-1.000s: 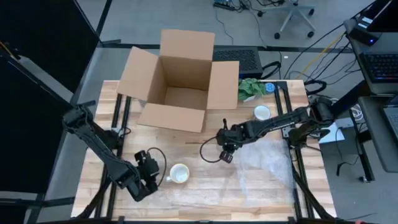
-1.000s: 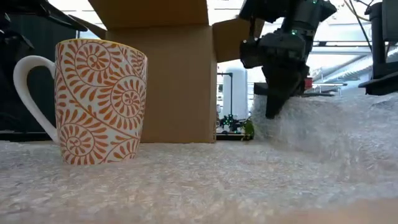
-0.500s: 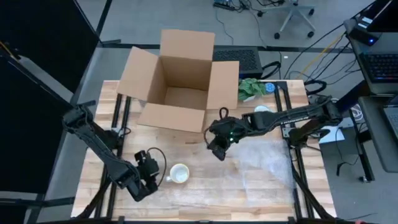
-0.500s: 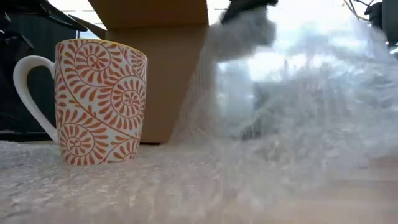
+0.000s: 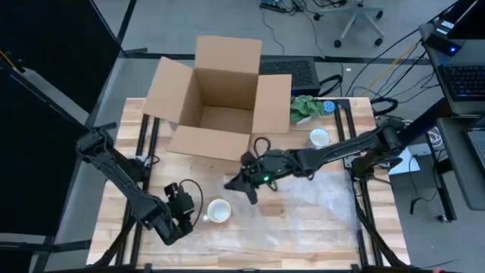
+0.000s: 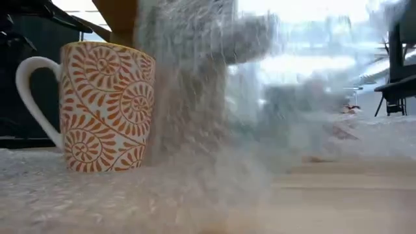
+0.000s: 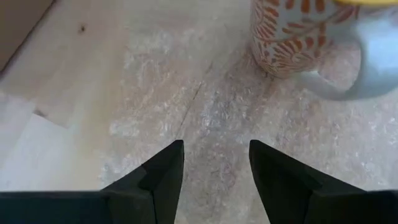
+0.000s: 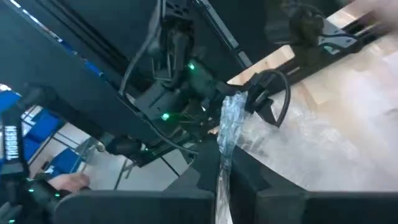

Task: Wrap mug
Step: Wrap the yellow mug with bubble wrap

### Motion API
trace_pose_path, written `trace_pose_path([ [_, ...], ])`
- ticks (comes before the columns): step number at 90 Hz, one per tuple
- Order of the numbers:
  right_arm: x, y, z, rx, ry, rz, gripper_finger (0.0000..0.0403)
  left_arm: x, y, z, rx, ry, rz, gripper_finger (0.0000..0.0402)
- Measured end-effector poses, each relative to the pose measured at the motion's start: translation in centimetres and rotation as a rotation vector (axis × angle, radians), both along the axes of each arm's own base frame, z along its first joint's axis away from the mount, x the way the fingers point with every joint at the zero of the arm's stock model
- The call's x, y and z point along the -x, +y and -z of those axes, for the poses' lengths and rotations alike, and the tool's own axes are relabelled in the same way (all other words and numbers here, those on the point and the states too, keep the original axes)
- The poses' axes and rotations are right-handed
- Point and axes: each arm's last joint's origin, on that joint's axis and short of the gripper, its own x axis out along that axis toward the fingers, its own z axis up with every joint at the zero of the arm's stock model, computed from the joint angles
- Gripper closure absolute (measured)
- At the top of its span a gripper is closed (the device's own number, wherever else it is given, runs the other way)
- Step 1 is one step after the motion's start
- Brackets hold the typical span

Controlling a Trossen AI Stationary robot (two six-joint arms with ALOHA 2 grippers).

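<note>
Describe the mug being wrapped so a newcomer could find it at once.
Start at the open cardboard box at the table's back and come toward the front edge. The mug stands upright on the bubble wrap beside the left hand; its orange leaf-spiral pattern distinguishes it from the plain white cup.

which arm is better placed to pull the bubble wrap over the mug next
The right. Its claw is shut on the bubble wrap, with the lifted sheet close to the mug. The left claw sits open beside the mug, holding nothing.
</note>
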Motion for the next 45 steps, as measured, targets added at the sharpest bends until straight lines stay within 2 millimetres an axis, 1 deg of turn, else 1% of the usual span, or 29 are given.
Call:
trace_pose_path([
  [11,-1.2,0.2,2.1,0.004,0.024,0.001,0.0403,0.0,0.0,0.0,0.001,0.0,-0.002,0.023],
  [34,-3.8,0.9,5.3,-0.031,-0.091,-0.014,0.0403,-0.5,0.5,0.0,-0.003,0.003,-0.027,0.023],
  [45,-4.6,1.3,6.7,-0.057,-0.126,-0.045,0.0403,-0.6,0.6,-0.8,-0.025,0.02,-0.031,0.023],
])
